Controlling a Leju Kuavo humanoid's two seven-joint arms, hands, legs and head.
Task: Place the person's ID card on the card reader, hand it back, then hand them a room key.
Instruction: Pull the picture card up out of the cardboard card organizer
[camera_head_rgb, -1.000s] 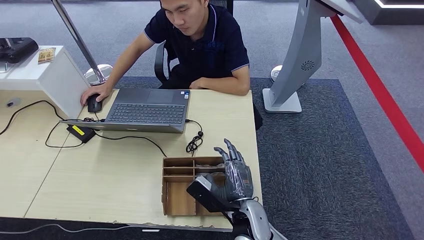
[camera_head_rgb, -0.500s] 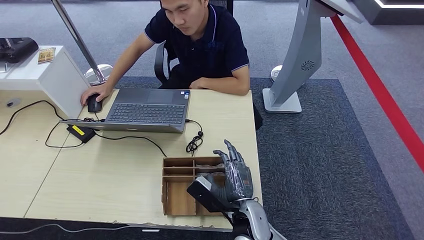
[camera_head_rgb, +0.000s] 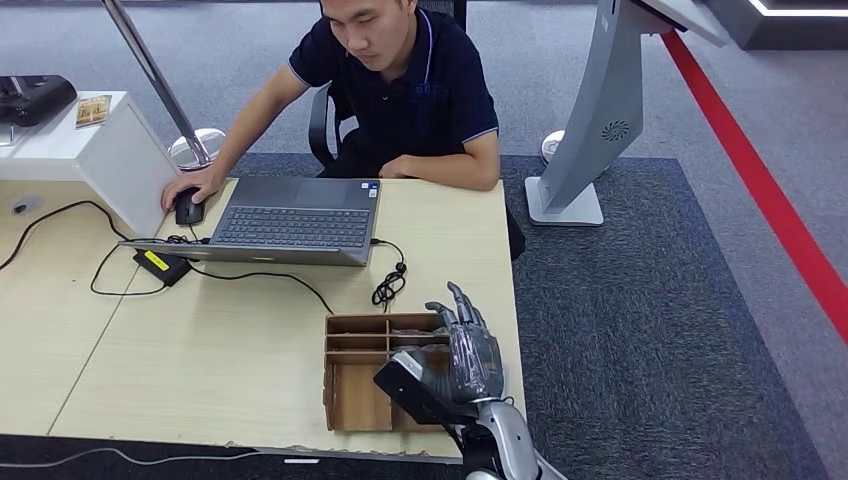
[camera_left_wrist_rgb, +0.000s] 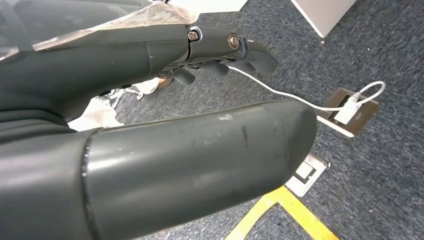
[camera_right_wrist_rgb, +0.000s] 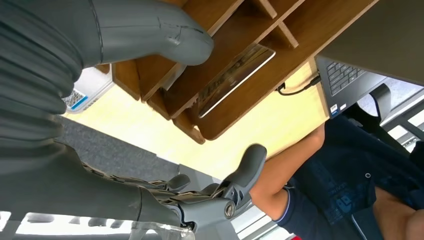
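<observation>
Your right hand (camera_head_rgb: 468, 345) hovers over the wooden tray (camera_head_rgb: 352, 388) at the bench (camera_head_rgb: 200, 350) edge, fingers spread, holding nothing. Card (camera_right_wrist_rgb: 235, 80) lies in a tray compartment. Left hand (camera_left_wrist_rgb: 220, 55) hangs over carpet, fingers loosely apart, empty.

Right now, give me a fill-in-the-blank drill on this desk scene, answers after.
1. The right hand hovers over the wooden ___, its fingers holding nothing.
2. The person's hand rests on a black ___.
3. A card lies in one ___ of the organizer.
4. The open laptop faces the ___.

Answers: organizer; mouse; compartment; person
</observation>
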